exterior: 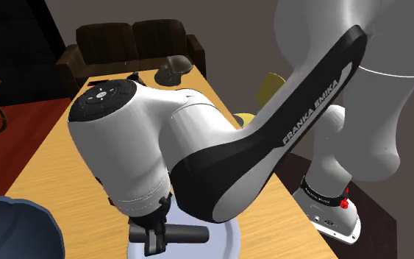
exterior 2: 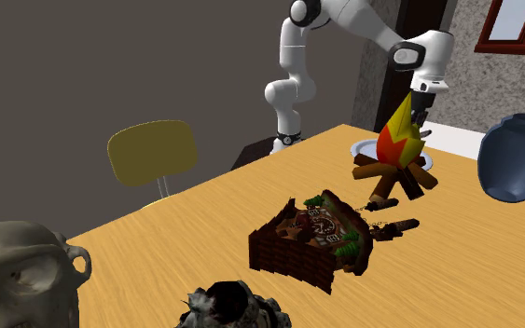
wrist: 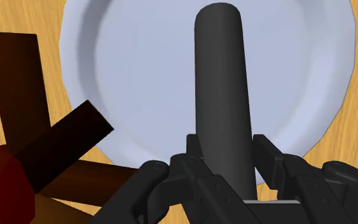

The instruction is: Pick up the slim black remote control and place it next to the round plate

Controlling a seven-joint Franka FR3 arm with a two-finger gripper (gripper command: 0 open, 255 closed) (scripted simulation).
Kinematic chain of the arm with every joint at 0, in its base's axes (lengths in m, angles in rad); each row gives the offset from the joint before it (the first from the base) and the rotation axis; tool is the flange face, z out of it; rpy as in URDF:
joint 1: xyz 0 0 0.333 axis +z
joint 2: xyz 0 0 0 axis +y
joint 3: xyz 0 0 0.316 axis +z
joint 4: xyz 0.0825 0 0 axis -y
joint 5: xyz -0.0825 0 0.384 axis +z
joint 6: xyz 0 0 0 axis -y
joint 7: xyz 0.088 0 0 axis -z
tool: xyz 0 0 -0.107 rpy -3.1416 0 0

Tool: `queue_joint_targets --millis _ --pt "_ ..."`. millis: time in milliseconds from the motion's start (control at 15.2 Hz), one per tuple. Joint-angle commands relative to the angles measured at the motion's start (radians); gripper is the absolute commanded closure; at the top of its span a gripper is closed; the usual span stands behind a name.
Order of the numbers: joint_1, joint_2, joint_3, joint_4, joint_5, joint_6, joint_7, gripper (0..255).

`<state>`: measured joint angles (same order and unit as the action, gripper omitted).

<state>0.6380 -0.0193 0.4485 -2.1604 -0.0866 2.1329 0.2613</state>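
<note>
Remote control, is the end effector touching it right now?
Touching. The wrist view shows the end effector clasping the dark remote control on both sides.

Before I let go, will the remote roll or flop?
Probably stiff: the remote juts straight from the hand without sagging. Its rounded body may roll once released. It hangs over the plate, whose sloped rim could tip it.

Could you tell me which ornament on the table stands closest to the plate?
The campfire model, flames over crossed logs, right beside the plate; the cuckoo clock and skull stand much farther off.
</note>
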Motion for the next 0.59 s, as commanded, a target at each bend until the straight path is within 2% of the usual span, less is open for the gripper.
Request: queue_joint_targets --millis 0,528 --pt "0.022 0.044 0.024 0.053 -0.021 -0.018 0.058 255" --pt "0.145 0.255 0.087 0.299 -0.134 -0.104 0.278 255"
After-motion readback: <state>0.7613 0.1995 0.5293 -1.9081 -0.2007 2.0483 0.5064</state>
